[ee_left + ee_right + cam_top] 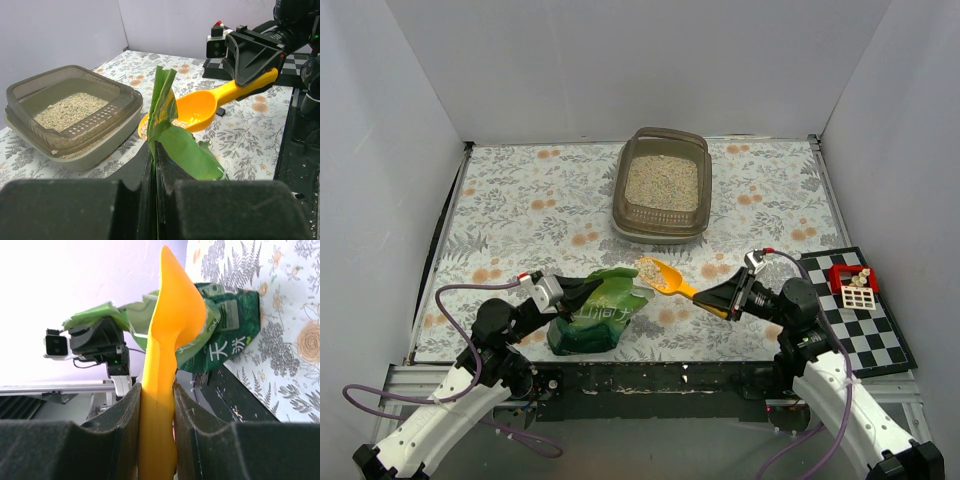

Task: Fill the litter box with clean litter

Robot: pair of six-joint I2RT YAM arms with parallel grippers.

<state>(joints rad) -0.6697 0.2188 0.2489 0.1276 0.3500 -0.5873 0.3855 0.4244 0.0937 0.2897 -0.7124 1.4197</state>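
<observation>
The grey-brown litter box [660, 225] stands at the back middle of the table with beige clean litter [662, 182] inside; it also shows in the left wrist view [117, 107]. My left gripper [592, 288] is shut on the top edge of the green bag [600, 315], seen close in the left wrist view [167, 125]. My right gripper [718, 300] is shut on the handle of the yellow scoop [665, 276], whose bowl holds a little litter beside the bag's mouth. The scoop [172, 350] fills the right wrist view, edge on.
A black-and-white checkered mat [865, 310] with a small red and white object [852, 284] lies at the right front. White walls close in the table on three sides. The floral tablecloth [540, 200] covers the table.
</observation>
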